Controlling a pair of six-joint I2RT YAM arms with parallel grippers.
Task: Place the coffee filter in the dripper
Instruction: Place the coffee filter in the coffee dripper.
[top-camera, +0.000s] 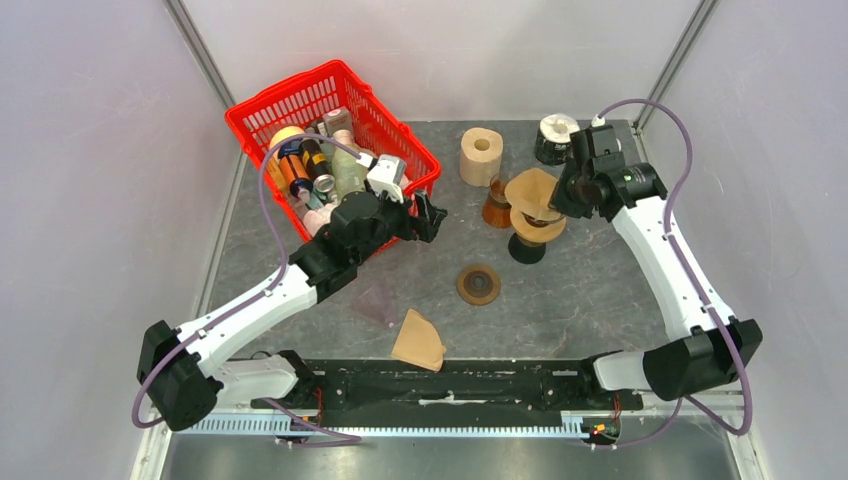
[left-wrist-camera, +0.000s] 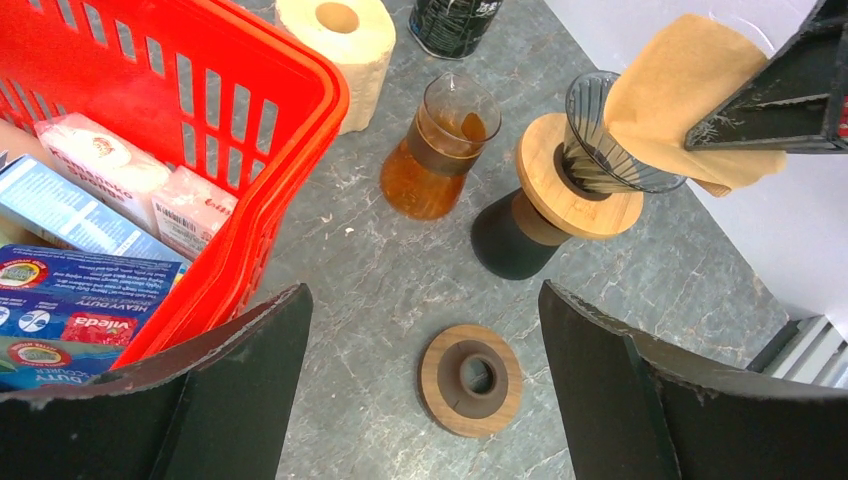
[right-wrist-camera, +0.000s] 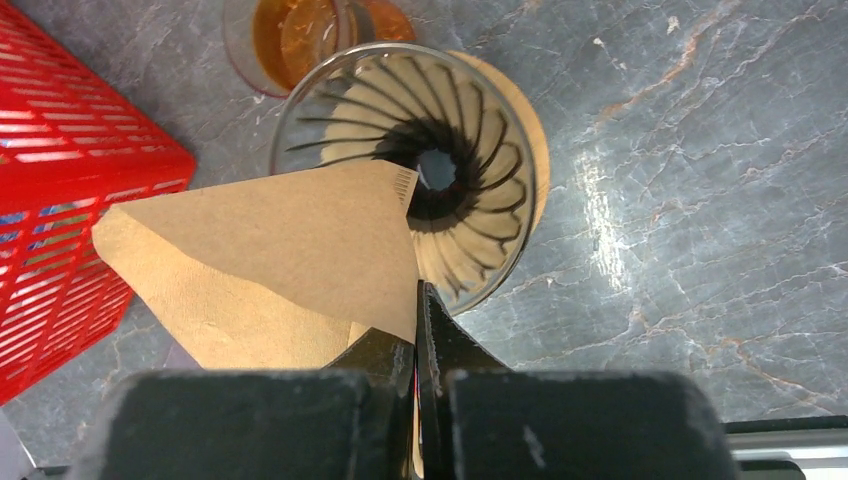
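Filter (right-wrist-camera: 270, 260) brown paper cone, ribbed glass dripper (right-wrist-camera: 485, 235)

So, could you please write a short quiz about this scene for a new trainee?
1. Short answer: is the left gripper open or shut?
2. Which one pinches the filter? A. left gripper B. right gripper C. neither
3. True or false: the filter lies fully inside the dripper.
Key: 1. open, holding nothing. 2. B. 3. false, most of it sticks out beyond the rim.
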